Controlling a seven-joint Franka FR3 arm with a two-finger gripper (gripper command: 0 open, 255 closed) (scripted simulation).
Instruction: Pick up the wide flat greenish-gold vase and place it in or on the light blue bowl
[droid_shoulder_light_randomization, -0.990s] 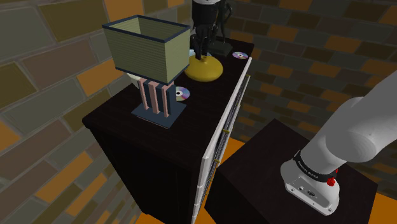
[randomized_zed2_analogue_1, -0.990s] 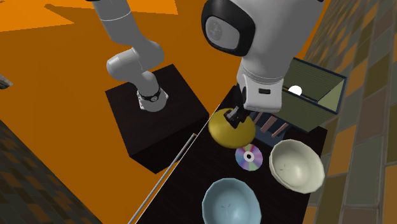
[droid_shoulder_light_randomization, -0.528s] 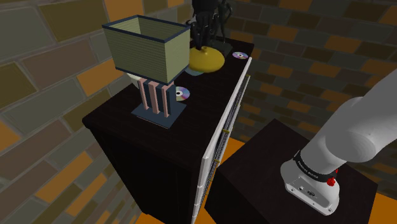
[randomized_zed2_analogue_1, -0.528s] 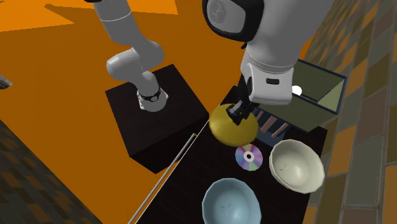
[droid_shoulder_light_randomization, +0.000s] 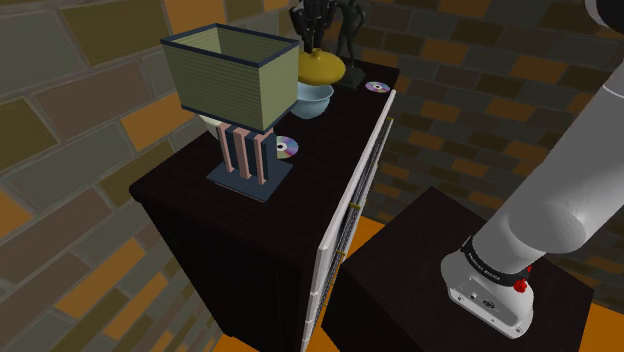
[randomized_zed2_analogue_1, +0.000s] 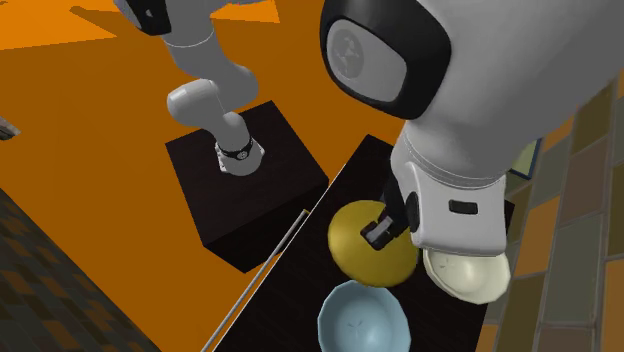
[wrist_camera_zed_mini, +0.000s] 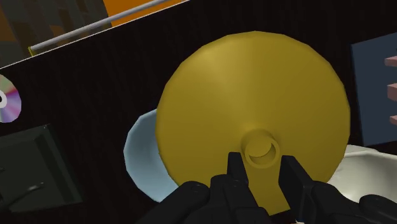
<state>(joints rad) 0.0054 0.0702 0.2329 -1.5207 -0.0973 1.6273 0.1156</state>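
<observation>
A black two-fingered claw (wrist_camera_zed_mini: 263, 159) on a white robot arm pinches the short narrow neck of a wide, flat golden-yellow vase (wrist_camera_zed_mini: 254, 89), one finger on each side of the neck. The vase hangs mouth up above a dark bench (droid_shoulder_light_randomization: 200, 210). Seen from the wrist camera, part of the vase's broad body covers a light blue bowl (wrist_camera_zed_mini: 143, 153), whose rim peeks out from under the vase's edge. In the shoulder view the vase sits just over this bowl at the far end of the bench. A cream bowl (randomized_zed2_analogue_1: 462, 275) stands just beside the blue one, partly hidden behind the arm's wrist. Nearer on the bench, toward the shoulder view's left, is a lamp (droid_shoulder_light_randomization: 235, 85) with a boxy olive shade, and a shiny disc (droid_shoulder_light_randomization: 286, 148) lies beside its base. The arm's dark stand (droid_shoulder_light_randomization: 400, 270) is at the shoulder view's lower right.
</observation>
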